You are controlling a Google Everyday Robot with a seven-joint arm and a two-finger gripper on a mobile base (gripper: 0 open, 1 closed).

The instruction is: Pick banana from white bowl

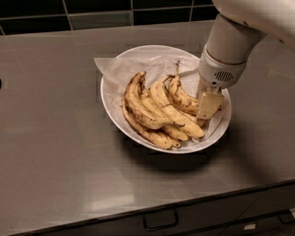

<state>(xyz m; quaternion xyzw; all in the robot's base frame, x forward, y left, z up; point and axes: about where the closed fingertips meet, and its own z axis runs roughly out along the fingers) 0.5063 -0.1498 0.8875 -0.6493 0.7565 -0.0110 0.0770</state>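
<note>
The white bowl point(107, 107) sits in the middle of the grey counter, lined with crumpled white paper point(115, 69). The banana point(180, 96) is short, curved and brown-speckled. It lies at the right of the bowl with its thin dark stem pointing to the back. A bunch of longer bananas point(147, 110) lies to its left. My gripper point(208, 107) reaches down from the white arm into the right side of the bowl, at the near right end of the banana, and hides that end.
The grey counter point(55, 138) stretches to the left and front of the bowl. Dark tiles point(92, 7) form the back wall. A drawer handle point(160, 220) shows under the counter's front edge.
</note>
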